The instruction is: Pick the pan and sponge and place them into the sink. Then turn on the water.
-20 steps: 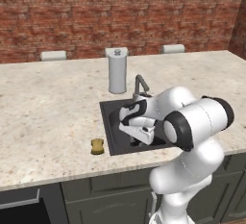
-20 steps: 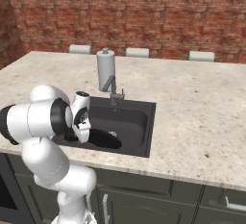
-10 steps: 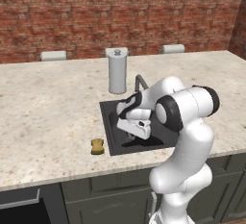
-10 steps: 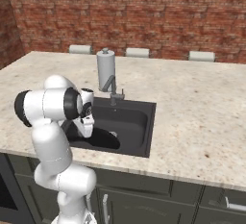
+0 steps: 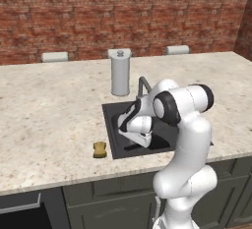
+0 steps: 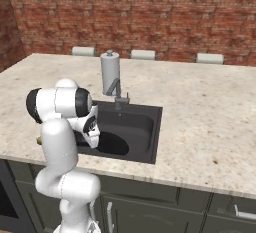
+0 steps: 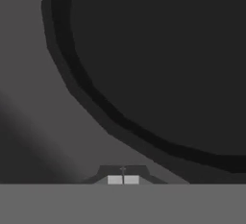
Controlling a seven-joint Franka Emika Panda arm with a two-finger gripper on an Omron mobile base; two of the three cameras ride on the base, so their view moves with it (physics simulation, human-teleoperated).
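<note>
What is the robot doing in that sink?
The white robot arm is reaching down into the dark sink. The black pan lies inside the basin, right under its end effector, whose fingers are pressed together with nothing between them. The little yellow sponge sits on the counter beside the sink. No water runs from the faucet.

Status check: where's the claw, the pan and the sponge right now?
Claw shut, empty, down in sink. Pan lies in sink. Sponge on counter, left of basin. Nothing in the way.
</note>
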